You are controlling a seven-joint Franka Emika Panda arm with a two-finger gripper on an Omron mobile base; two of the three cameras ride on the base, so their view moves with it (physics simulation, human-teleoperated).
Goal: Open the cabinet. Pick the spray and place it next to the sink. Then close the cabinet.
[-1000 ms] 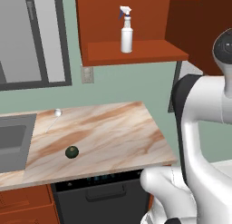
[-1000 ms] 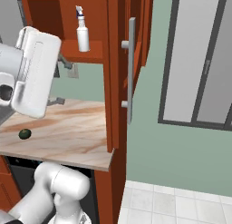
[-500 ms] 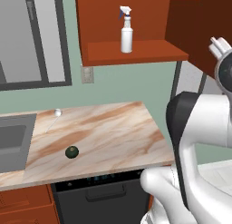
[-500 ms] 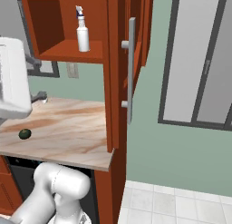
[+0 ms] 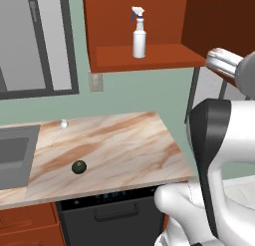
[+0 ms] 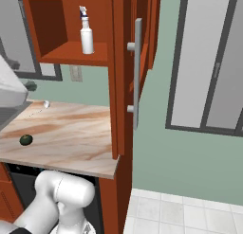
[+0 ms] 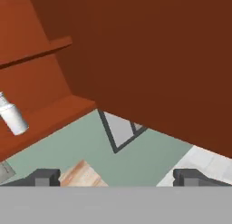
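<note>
Cabinet (image 6: 121,62) open, spray (image 5: 139,38) upright inside; pincer (image 7: 116,177) spread

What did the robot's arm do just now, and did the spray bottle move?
The white arm swung to the left, away from the open cabinet door. The end effector took hold of nothing; it stands open. The spray bottle stayed on the cabinet shelf, and the green ball stayed on the counter.

Cabinet (image 5: 149,21) red-brown, inside and out; door handle (image 6: 137,72) grey. Spray (image 5: 139,33) white bottle, white trigger head, blue nozzle tip — in hand view (image 7: 12,115) plain white, off to left of dark finger tips (image 7: 45,177). Counter (image 5: 114,145) marbled beige with brown veining. Ball (image 5: 78,167) dark green. Sink (image 5: 15,153) grey. Wall (image 5: 134,90) pale green. Window frame (image 5: 69,46) dark grey. Appliance under counter (image 5: 109,215) black.
</note>
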